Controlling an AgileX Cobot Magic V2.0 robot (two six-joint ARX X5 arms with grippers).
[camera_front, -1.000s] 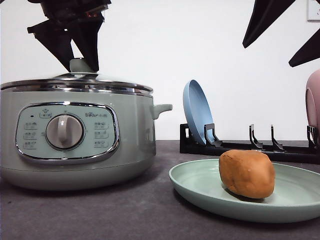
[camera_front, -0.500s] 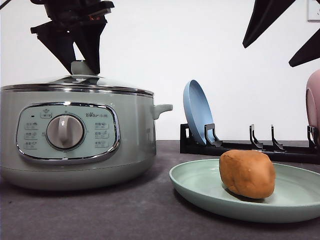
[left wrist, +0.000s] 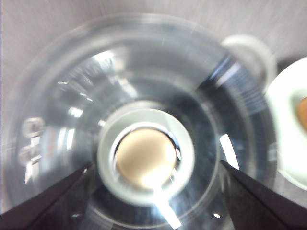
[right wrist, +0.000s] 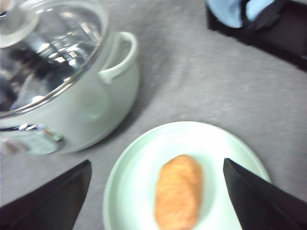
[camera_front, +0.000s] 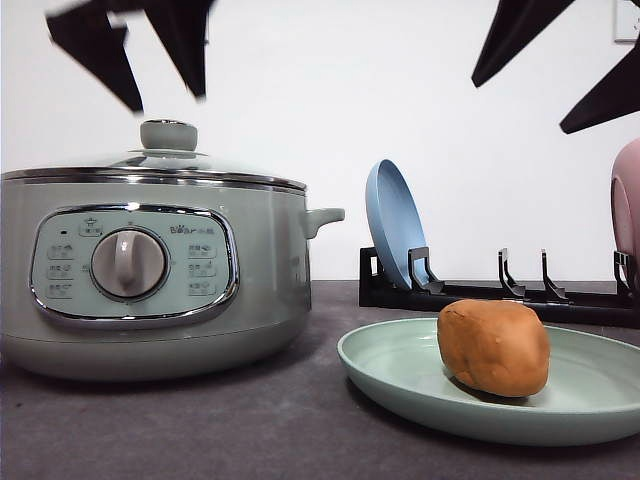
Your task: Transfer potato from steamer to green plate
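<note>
The orange-brown potato (camera_front: 494, 347) lies on the green plate (camera_front: 400, 385) at the front right; in the right wrist view the potato (right wrist: 178, 191) rests on the plate (right wrist: 139, 163). The sage-green steamer (camera_front: 150, 270) stands at the left with its glass lid on and the lid knob (camera_front: 168, 135) free. My left gripper (camera_front: 167, 100) hangs open just above that knob, and the knob (left wrist: 146, 158) sits below its spread fingers (left wrist: 43, 206). My right gripper (camera_front: 520, 105) is open high over the plate, holding nothing.
A black dish rack (camera_front: 500, 290) stands behind the plate, with a blue plate (camera_front: 395, 225) upright in it and a pink plate (camera_front: 628, 200) at the right edge. The steamer's side handle (camera_front: 325, 218) points toward the rack. Dark table surface lies in front.
The lid has settled flat on the steamer. My left gripper has let go of the knob and risen above it. The right gripper has shifted slightly left.
</note>
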